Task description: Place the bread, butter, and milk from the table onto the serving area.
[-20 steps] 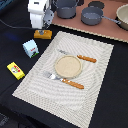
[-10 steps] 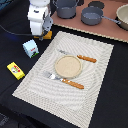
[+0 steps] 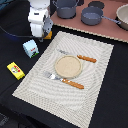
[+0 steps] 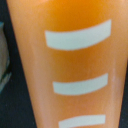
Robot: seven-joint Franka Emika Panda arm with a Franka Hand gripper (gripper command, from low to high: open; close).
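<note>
The bread (image 3: 48, 35) shows as an orange edge under my white gripper (image 3: 40, 36), on the dark table just off the placemat's far corner on the exterior view's left. In the wrist view the bread (image 4: 75, 65) fills the frame, orange with pale bars, very close; no fingers show there. The milk (image 3: 31, 48), a white and blue carton, stands beside the gripper. The butter (image 3: 15, 70), a yellow box, lies further toward the exterior view's left. The serving area (image 3: 95, 95) is a striped beige placemat with a round plate (image 3: 68, 65), a fork (image 3: 52, 76) and a knife (image 3: 86, 58).
A pinkish-brown board (image 3: 107, 30) lies behind the placemat with a grey pot (image 3: 66, 7), a pan (image 3: 92, 15) and a bowl (image 3: 122, 17). The arm rises above the gripper at the top of the exterior view.
My gripper has come down a little over the bread. The milk, butter and placemat items have not moved.
</note>
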